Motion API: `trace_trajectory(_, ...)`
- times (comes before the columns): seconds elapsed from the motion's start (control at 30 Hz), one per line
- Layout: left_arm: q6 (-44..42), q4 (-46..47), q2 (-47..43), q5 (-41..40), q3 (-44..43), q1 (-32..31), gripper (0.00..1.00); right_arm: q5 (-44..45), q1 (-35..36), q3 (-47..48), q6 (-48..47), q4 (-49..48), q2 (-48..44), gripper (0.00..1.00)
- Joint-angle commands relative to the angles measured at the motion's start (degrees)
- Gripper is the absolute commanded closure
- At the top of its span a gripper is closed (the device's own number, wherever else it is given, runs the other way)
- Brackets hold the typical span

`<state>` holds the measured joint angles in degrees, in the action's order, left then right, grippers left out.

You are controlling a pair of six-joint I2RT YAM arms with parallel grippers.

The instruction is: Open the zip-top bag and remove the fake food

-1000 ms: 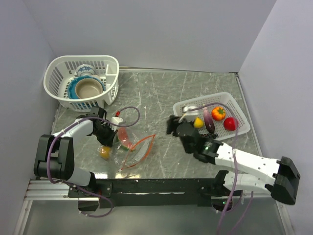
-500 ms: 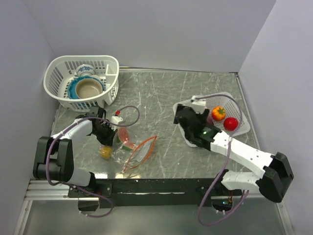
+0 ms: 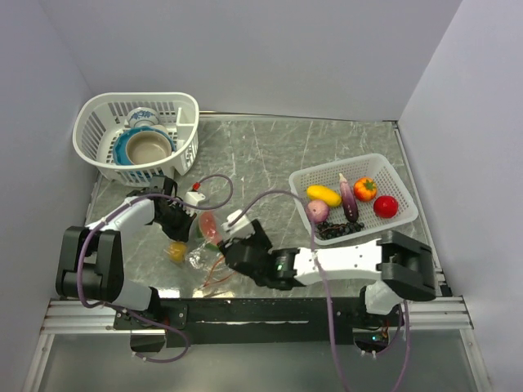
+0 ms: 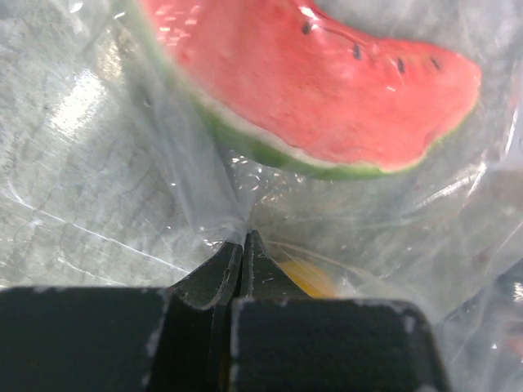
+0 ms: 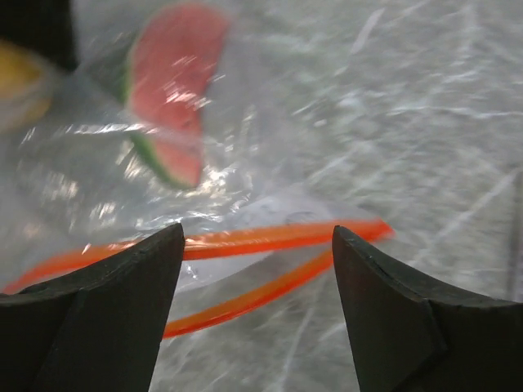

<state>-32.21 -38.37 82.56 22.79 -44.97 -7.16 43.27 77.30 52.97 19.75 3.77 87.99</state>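
Plastic of the zip-top bag (image 4: 122, 163) is caught in the left gripper (image 4: 243, 245), whose fingers are pressed together on a fold of it. Just beyond the pinch, inside the bag, lie a watermelon slice (image 4: 327, 90) and part of a yellow fruit (image 4: 306, 278). Only the left wrist view shows this grip.

From overhead the bag (image 3: 200, 257) lies crumpled on the table (image 3: 270, 155), with the left gripper (image 3: 186, 227) at its left edge; its jaws cannot be made out there. The right gripper (image 3: 227, 245) sits over the bag's right side and hides most of the mouth.

Its own blurred camera fills that in. The right gripper (image 5: 257, 237) is spread wide above the orange-red zip strip (image 5: 270, 238), whose two halves lie parted between the fingers (image 5: 98, 310); I cannot tell whether they touch it.

More fake food (image 3: 347, 200) fills a white basket (image 3: 400, 184) well to the right of the bag, seen only from overhead.
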Motion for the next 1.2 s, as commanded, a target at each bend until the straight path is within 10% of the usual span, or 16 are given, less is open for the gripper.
trace_trajectory(0.0,0.30,2.07,0.93,-0.72,-0.21,0.21,0.99,-2.04,2.51,2.75,-2.25,-7.37,4.20,0.21)
trace_trajectory(0.53,-0.67,6.99,3.04,-6.70,4.01,0.21,0.99,0.51,5.75,0.56,-1.56,-8.60,-5.53,0.13)
trace_trajectory(1.17,0.56,8.31,4.53,-8.81,4.63,0.21,0.99,-3.19,7.69,1.08,-1.37,-10.97,4.55,0.39)
